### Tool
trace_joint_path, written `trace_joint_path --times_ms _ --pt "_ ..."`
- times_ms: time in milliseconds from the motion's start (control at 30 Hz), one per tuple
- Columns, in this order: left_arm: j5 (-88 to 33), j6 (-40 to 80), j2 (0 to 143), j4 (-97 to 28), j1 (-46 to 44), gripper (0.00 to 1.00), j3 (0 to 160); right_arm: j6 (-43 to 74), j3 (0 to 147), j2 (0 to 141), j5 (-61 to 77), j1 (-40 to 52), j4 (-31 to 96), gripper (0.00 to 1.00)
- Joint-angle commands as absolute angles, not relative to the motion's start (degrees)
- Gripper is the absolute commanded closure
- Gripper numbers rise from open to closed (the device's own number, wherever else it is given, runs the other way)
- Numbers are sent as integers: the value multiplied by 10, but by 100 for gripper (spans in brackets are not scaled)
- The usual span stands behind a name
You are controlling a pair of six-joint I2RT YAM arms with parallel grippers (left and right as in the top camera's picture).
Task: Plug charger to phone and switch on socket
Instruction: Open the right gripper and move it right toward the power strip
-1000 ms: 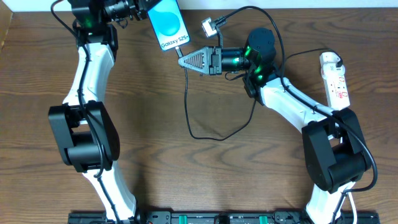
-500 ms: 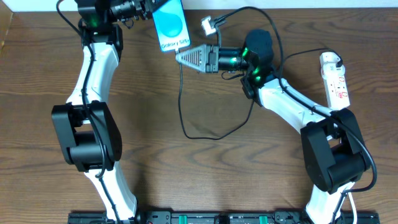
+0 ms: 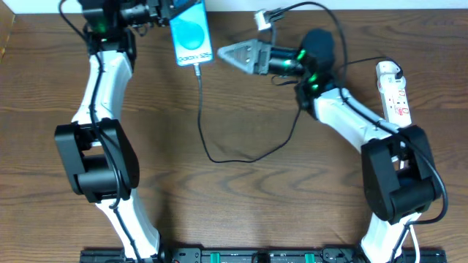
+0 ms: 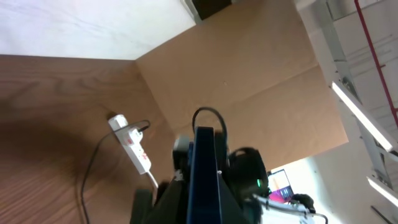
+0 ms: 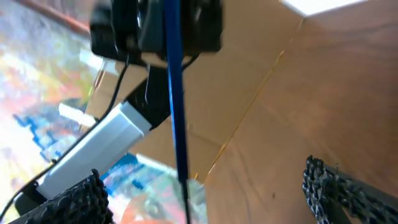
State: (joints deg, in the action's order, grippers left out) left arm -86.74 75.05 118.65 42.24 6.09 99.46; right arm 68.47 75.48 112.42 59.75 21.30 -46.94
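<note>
**Left gripper clamping the phone, right gripper gaping beside it**

The left gripper (image 3: 170, 9) is clamping shut on the phone (image 3: 191, 36) by its top end. The blue screen is facing the overhead camera. The phone is reaching away from the fingers toward the near side of the wooden table (image 3: 241, 212). In the left wrist view the phone (image 4: 205, 174) is showing edge-on as a dark blue slab rising straight out of the grip.

The charger (image 3: 208, 150) is hanging from the end of the phone farthest from the left gripper, and its tip is meeting that lower edge. Whether the tip is fully seated cannot be told. From there the black cable is running down across the table and bending in a loose loop. It is then climbing toward the right arm, where it is slipping out of sight.

The right gripper (image 3: 225, 52) is pointing at the phone from just beside it, apart from it and from the cable. Its jaws are standing wide with nothing between them. In the right wrist view the two ribbed fingers (image 5: 78, 199) are sitting at opposite edges of the picture. The phone (image 5: 176, 93) is showing edge-on straight ahead as a thin blue line.

The socket (image 3: 393, 91) is lying well behind the right gripper, just beside that arm's lower link. In the left wrist view the socket (image 4: 132, 144) is showing far off across the table.
</note>
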Motion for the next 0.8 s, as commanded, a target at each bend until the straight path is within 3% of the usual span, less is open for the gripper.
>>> trace_joint_path --times_ms 0,133,267,433,767 --pt "-887 777 1183 425 82 93 1003 681 761 1110 602 171 -463 1" --pt "-881 809 1183 425 99 93 1003 632 761 1110 601 136 -357 1" --pt "-863 811 1183 425 104 93 1003 498 761 1110 545 120 -82 1" --pt "-853 794 1183 425 103 92 1003 385 761 1110 429 121 135 1" --pt "-846 775 1183 425 102 93 1003 320 761 1110 255 121 308 1"
